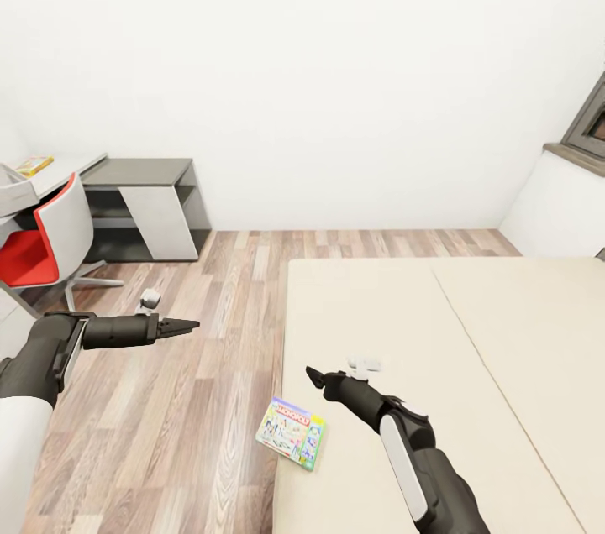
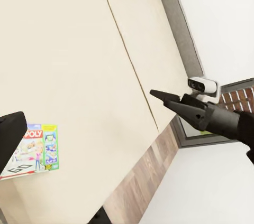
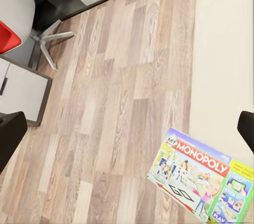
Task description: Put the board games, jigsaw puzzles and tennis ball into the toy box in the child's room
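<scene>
A board game (image 1: 291, 431), a pale Monopoly box with a red band, lies flat on the beige bed (image 1: 470, 366), overhanging its left edge. It also shows in the wrist views, as the box (image 3: 203, 179) and the box (image 2: 32, 152). My right gripper (image 1: 313, 374) hovers open just above and beyond it, fingers (image 3: 10, 134) wide apart with nothing between them. My left gripper (image 1: 189, 324) hangs open over the floor, left of the bed. A yellow board game (image 1: 34, 165) lies on the table (image 1: 76, 166) far left. Puzzles and tennis ball are out of view.
A red and grey chair (image 1: 46, 244) stands at the table, beside the dark grey side unit (image 1: 151, 206). A pale grey box corner (image 1: 10, 191) shows at the left edge; I cannot tell if it is the toy box. Wood floor (image 1: 210, 332) separates table and bed.
</scene>
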`<state>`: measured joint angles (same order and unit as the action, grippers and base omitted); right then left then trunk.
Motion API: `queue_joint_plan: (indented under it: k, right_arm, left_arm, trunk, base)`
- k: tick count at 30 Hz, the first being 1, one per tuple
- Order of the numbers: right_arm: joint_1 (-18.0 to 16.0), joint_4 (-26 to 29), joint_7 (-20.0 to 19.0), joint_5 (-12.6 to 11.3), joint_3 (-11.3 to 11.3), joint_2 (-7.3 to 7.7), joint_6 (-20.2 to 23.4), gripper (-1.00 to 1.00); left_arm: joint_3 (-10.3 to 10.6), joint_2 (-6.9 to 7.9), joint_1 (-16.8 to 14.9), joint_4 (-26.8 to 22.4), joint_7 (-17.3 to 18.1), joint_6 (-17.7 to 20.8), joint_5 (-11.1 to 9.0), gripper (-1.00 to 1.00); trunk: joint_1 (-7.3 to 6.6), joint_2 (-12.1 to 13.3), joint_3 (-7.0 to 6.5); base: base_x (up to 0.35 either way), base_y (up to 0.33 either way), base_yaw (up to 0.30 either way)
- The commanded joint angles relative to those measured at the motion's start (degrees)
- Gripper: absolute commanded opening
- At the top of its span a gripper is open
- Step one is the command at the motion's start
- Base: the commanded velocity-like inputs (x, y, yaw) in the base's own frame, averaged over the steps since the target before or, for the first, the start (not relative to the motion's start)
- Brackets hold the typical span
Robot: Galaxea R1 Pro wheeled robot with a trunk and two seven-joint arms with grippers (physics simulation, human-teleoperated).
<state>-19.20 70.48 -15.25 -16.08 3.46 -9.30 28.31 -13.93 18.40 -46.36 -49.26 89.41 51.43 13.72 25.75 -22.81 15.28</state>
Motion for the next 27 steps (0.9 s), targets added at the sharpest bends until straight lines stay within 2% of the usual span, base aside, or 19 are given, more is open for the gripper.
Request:
queue_joint_plan:
  k: [1,27]
  right_arm:
    - [-0.08,-0.18,-0.04,-0.26,-0.09,-0.02,0.25,1.0]
    - [-0.4,-2.97,2.33,-0.3,-0.29,0.1,-0.91,1.0]
  left_arm:
    - [-0.13,-0.01,-0.05,-0.05,0.5,0.6,0.61,1.0]
    - [-0.13,0.06,-0.1,-0.05,0.5,0.6,0.61,1.0]
  trunk:
    - [0.04,-0.11,0.01]
    - [0.04,-0.11,-2.47]
  base:
    - [0.0,0.0,0.0]
    - [0.0,0.0,0.0]
